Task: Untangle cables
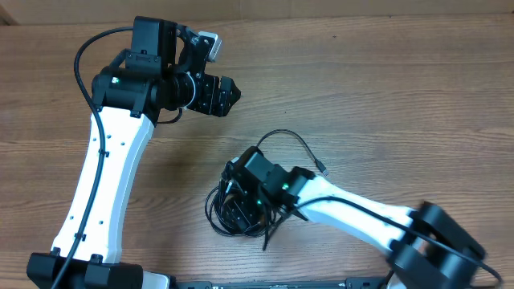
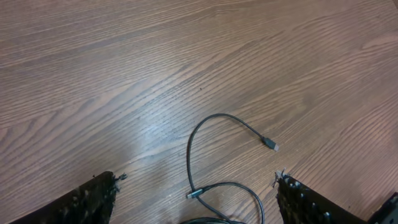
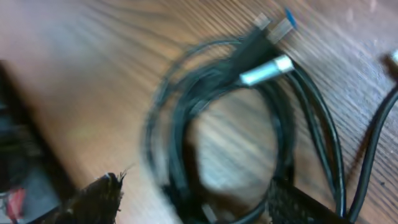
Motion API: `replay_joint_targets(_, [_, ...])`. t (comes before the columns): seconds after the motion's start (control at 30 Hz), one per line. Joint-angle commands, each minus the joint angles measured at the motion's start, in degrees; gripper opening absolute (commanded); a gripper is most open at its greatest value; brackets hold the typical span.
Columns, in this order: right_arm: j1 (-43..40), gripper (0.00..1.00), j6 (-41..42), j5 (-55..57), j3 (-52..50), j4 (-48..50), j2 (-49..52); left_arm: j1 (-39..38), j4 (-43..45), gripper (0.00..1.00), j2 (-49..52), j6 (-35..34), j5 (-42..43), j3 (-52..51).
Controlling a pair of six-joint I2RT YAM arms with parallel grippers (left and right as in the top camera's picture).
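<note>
The cables (image 1: 215, 215) are thin black cords lying in a tangled coil on the wooden table, front centre. One strand loops out to a small plug tip (image 1: 322, 169). My right gripper (image 1: 238, 207) hangs low over the coil, open. In the blurred right wrist view its fingers (image 3: 196, 182) straddle the coil (image 3: 280, 124), with silvery plug tips (image 3: 267, 68) at the top. My left gripper (image 1: 231, 92) is open and empty, up and to the back left. The left wrist view shows its fingers (image 2: 198, 178) wide apart above the loose loop (image 2: 214, 118) and its plug (image 2: 271, 145).
The wooden table (image 1: 401, 96) carries only the cables. The left arm's white link (image 1: 104, 185) crosses the left side. The right arm's white link (image 1: 353, 217) and black base joint (image 1: 438, 249) fill the front right.
</note>
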Motion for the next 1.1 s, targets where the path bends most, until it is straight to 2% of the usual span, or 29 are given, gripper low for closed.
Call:
replay_joint_targets(0.0, [-0.1, 0.71, 4.2, 3.6, 0.6, 2.0, 4.4, -0.1, 0.2, 0.83, 0.2, 1.1, -0.4, -0.3])
replay_joint_targets(0.1, [0.0, 0.68, 4.6, 3.6, 0.6, 2.2, 5.8, -0.1, 0.3, 0.83, 0.2, 1.1, -0.5, -0.3])
replay_joint_targets(0.53, [3.0, 0.68, 7.2, 3.6, 0.6, 2.4, 5.8, -0.1, 0.8, 0.86, 0.2, 1.1, -3.8, -0.3])
replay_joint_targets(0.67, [4.4, 0.72, 7.2, 8.1, 0.7, 1.4, 5.8, -0.1, 0.7, 0.86, 0.2, 1.1, -4.7, -0.3])
replay_joint_targets(0.87, [4.4, 0.73, 7.1, 9.7, 2.6, 1.1, 5.5, -0.1, 0.7, 0.87, 0.2, 1.1, -4.7, -0.3])
replay_joint_targets(1.07, [4.7, 0.73, 5.2, 13.7, 7.3, -3.1, 5.5, -0.1, 0.7, 0.87, 0.2, 1.1, -4.7, -0.3])
